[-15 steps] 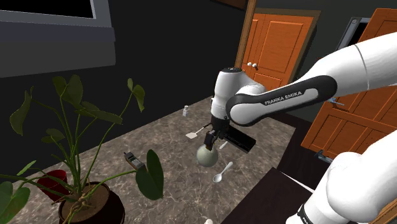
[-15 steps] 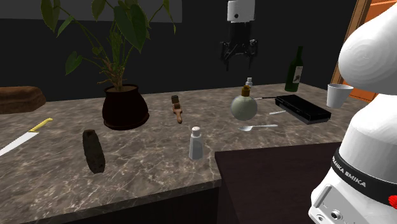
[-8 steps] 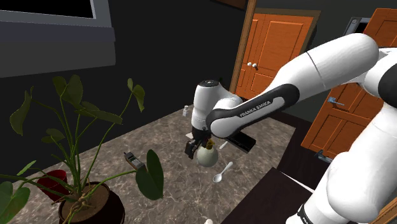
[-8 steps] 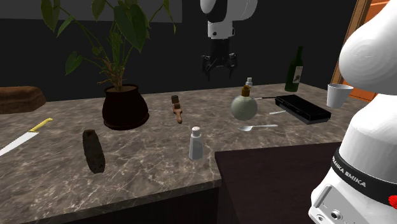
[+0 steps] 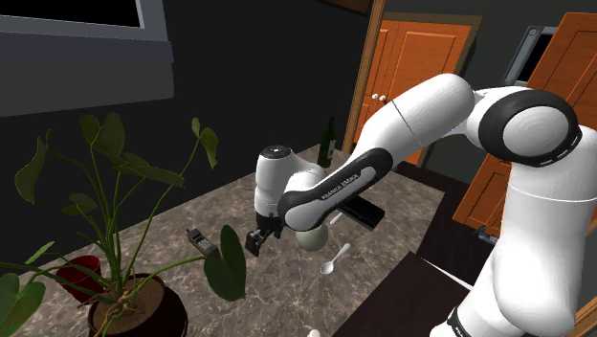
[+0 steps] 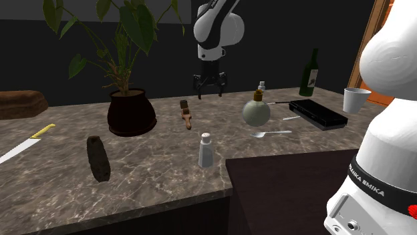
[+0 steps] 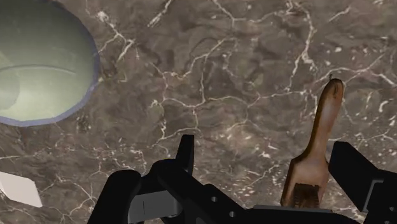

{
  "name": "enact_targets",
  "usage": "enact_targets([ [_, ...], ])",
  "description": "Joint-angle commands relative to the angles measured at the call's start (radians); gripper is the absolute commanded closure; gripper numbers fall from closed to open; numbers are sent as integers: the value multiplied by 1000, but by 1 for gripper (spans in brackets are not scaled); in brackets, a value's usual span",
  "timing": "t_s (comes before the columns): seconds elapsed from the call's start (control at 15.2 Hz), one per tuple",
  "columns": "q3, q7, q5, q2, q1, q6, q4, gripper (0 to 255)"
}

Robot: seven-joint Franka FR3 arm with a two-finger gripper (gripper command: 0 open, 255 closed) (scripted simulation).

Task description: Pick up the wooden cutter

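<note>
Over the marble table, the tool is seen hanging with its fingers spread wide, and nothing is clasped between them. Just beneath it, a shade toward the second exterior view's left, the wooden cutter is found lying flat on the stone, its narrow end turned toward the table's front edge. No contact is made: tool and cutter are kept apart.

From the wrist view, the cutter is caught between the open fingers, nearer to one of them, and it is touched by neither. Bare marble is shown on every side of it.

Now the room around it. On the second exterior view's left, the dark plant pot is set near the cutter, and that side is the tighter one. On the right, a stretch of open stone is left before the round pale-green flask is reached. Beyond the flask, a white spoon and a flat black case are laid. Toward the front edge, a white shaker is stood upright, well apart from the cutter. Behind, the table's far edge is met by a dark wall.

From the shoulder view, a broad leaf is seen just beside the tool, with the cutter lying just past that leaf, on the view's left.
</note>
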Motion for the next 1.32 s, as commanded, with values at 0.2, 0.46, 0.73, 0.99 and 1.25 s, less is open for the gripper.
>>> enact_targets([
  [0.2,-25,81,-71,183,71,12,169,0],
  [0.46,-48,120,-105,334,132,2,333,0],
  [0.73,-64,137,-121,446,173,-7,457,0],
  [0.99,-76,146,-133,485,181,23,467,0],
  [1.25,-84,151,-140,512,187,42,475,0],
])
